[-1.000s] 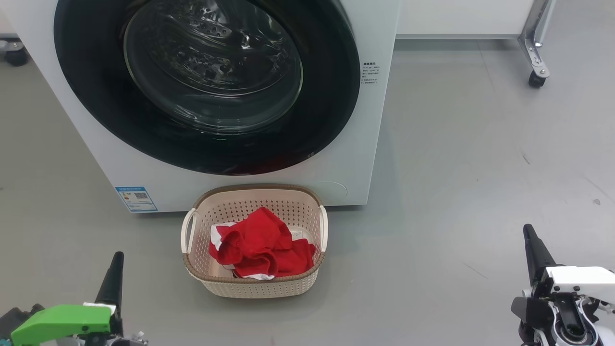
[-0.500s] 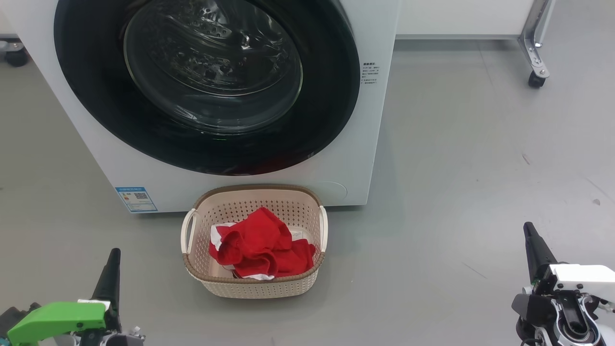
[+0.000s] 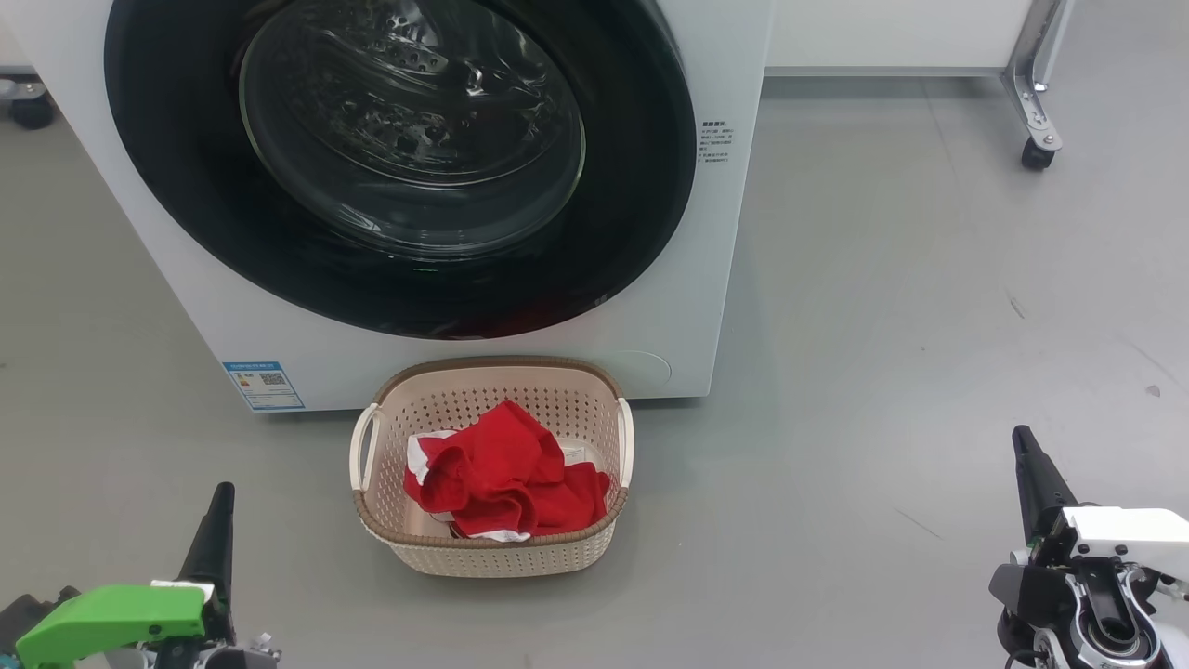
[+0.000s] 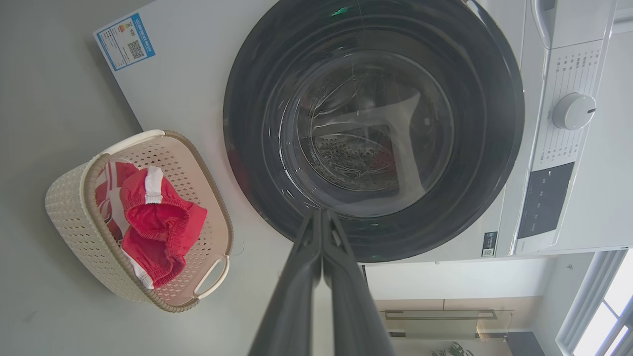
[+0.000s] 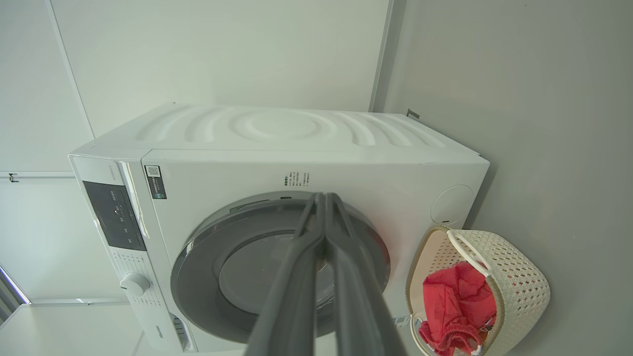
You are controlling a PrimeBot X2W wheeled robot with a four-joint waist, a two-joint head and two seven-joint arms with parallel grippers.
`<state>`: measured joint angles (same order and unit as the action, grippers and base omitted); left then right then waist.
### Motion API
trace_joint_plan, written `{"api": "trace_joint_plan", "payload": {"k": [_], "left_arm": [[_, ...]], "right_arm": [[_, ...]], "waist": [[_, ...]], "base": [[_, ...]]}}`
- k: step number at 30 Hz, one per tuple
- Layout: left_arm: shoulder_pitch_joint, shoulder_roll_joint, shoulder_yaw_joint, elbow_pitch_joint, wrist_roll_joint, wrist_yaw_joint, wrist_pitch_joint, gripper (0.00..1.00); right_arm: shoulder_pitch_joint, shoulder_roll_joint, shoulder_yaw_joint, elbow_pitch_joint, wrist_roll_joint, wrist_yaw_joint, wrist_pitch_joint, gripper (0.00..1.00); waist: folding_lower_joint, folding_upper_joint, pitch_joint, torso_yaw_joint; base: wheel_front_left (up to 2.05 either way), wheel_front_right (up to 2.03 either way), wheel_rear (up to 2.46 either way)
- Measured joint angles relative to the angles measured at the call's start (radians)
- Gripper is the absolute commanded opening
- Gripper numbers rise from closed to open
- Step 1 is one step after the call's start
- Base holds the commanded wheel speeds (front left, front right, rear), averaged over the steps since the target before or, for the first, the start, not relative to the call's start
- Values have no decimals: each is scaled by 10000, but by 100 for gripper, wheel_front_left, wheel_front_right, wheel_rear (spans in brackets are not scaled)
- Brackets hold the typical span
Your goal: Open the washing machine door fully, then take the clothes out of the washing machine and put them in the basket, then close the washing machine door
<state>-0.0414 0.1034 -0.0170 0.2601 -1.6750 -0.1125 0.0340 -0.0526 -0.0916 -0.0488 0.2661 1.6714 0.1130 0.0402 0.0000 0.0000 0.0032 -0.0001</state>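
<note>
**Door shut, reds in basket**

I count one big white front-loading washing machine (image 3: 725, 232), its one round glossy black door (image 3: 632, 186) with glass window closed flush. One wheeled metal leg (image 3: 1033, 111) stands far right. One small cream perforated plastic basket (image 3: 492, 362) sits on the grey floor (image 3: 882, 325) just before the washer, holding a heap of bright red clothes (image 3: 502, 478) with white trim; pieces uncountable. Two grippers flank it, left gripper (image 3: 223, 492) and right gripper (image 3: 1022, 437), jaws pressed together, empty.

grey floor (image 3: 882, 325), few dark scuffs (image 3: 1015, 307) near its right edge, metal frame leg (image 3: 1026, 84) on black caster (image 3: 1037, 154) at far-right corner, second caster (image 3: 31, 110) at far-left edge
</note>
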Motion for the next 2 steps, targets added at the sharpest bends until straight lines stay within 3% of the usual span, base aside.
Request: {"api": "trace_joint_plan", "payload": {"k": [2], "left_arm": [[-1,0,2,6,0,-4,0,0]], "right_arm": [[-1,0,-2,4,0,0,2,0]], "waist": [[0,0,0,0]], "base": [[0,0,0]]}}
